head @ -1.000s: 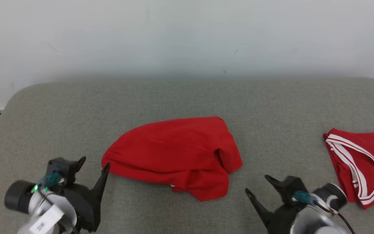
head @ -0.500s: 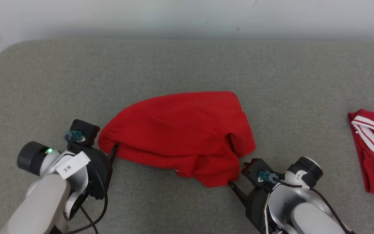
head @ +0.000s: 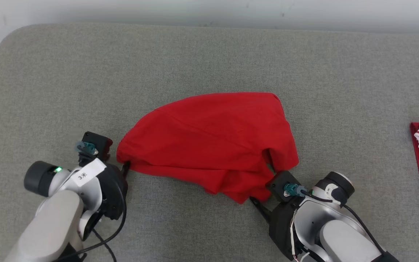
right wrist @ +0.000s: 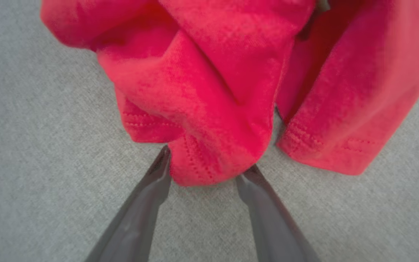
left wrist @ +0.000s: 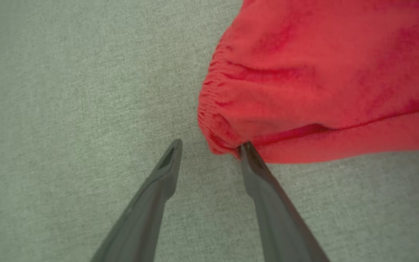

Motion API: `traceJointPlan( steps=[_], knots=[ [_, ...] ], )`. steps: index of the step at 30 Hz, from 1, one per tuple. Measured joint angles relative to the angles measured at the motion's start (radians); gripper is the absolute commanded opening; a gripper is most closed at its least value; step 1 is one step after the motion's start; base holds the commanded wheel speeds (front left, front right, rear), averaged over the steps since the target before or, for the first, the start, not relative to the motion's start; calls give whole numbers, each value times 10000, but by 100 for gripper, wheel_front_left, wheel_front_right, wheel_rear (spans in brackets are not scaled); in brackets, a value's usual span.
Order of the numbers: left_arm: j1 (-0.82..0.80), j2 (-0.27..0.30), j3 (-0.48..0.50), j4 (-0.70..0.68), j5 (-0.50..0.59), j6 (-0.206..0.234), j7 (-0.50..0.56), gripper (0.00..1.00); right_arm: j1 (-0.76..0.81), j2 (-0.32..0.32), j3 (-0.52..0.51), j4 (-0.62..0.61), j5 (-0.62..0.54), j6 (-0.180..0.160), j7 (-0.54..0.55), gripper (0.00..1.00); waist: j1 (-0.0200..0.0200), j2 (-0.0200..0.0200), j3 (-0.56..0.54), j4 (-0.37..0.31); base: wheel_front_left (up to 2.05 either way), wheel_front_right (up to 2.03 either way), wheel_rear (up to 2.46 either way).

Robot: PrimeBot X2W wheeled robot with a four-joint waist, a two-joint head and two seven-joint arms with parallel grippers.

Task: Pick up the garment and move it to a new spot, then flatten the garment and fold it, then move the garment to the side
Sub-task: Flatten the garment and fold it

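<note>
Task status is first step only: the red garment [head: 209, 142] lies crumpled mid-way across the grey surface [head: 86, 72], unlifted, the left gripper [left wrist: 211, 143] and right gripper [right wrist: 208, 159] spread wide at its near edges, holding nothing; moving, flattening and folding remain.

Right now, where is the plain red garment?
In the head view, the plain red garment lies crumpled on the middle of the grey surface, its left end at the left gripper and its near right corner at the right gripper.

2 pale forearms [head: 49, 225] — green lights [head: 57, 169], white tag [head: 86, 174], dark tapered pincer fingers [left wrist: 269, 203]
</note>
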Motion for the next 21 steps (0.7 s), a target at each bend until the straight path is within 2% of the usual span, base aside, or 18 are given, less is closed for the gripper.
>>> traceJointPlan(
  steps=[1,5,10,17,21],
  knots=[
    [0,-77,12,46,-38,-21,-59,0,-6,15,13,0,52,2,-58,0,0,1,8,2,0,0,0],
    [-222,-502,2,119,-165,-169,-399,0,-145,31,-40,-2,272,42,-291,0,1,1,22,6,0,0,0],
    [-587,-757,238,148,-322,-171,-947,0,-576,-182,-819,-232,376,17,-907,0,1,0,-138,-13,0,0,0],
    [-666,-874,539,-222,-360,-48,-1680,0,-765,-700,-1728,-907,399,-426,-1680,0,0,1,-525,-71,0,0,0],
    [-699,-1037,665,-692,-439,121,-2077,0,-750,-993,-2034,-1375,399,-502,-2090,0,1,1,-814,-103,0,0,0]
  ],
)
